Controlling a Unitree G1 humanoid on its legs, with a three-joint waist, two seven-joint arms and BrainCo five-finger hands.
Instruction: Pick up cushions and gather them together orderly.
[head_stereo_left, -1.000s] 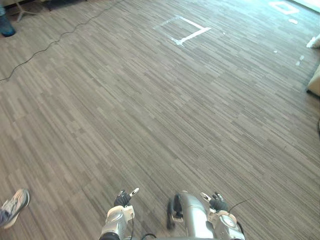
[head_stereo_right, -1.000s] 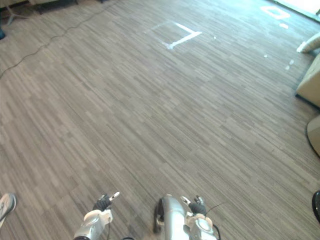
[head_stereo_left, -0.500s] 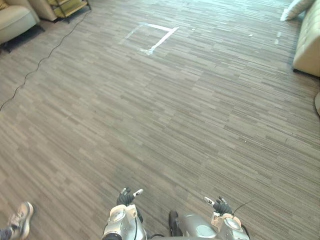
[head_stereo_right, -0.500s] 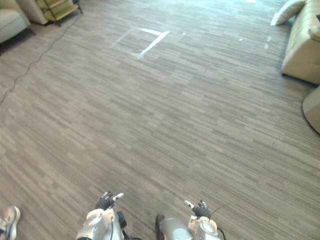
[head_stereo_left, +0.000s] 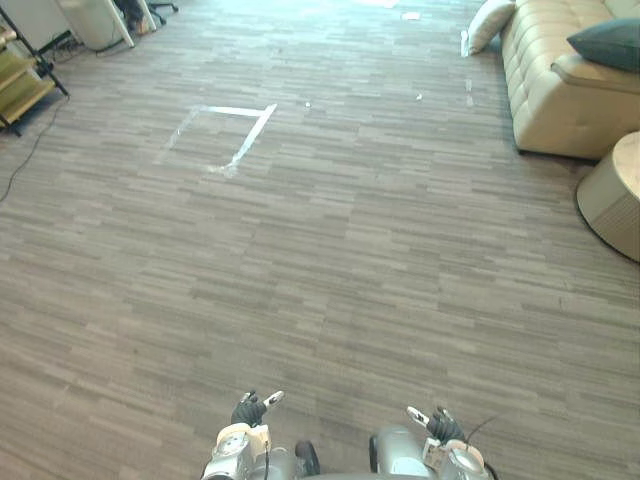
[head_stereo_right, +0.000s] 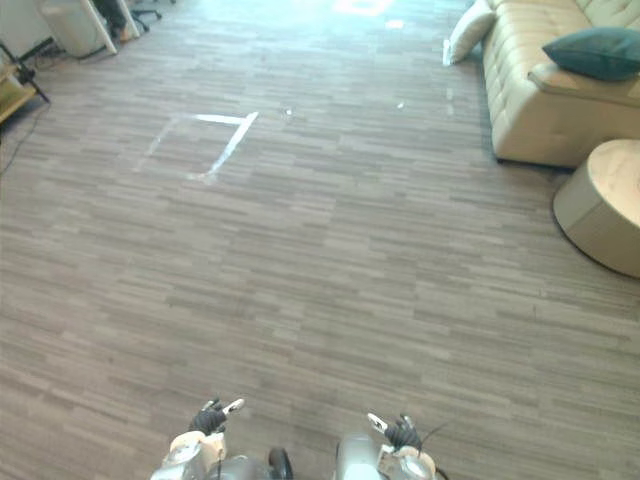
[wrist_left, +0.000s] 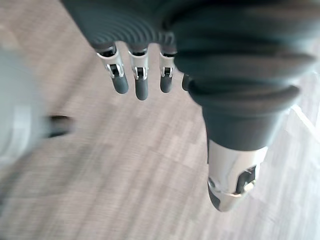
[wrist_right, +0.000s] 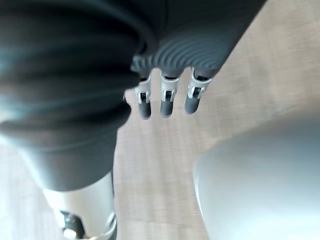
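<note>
Left hand (head_stereo_left: 250, 408) and right hand (head_stereo_left: 435, 425) hang loose, empty. Looks like scouting; next, walk up to the cream cushion (head_stereo_right: 468, 32) beside the sofa (head_stereo_right: 530, 110).

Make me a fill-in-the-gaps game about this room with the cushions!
1. The dark teal cushion lies on the beige tufted ___.
2. The cream cushion sits low down on the grey striped ___.
3. The left hand and the right hand have straight fingers and hold ___.
Missing words: sofa; floor; nothing.
</note>
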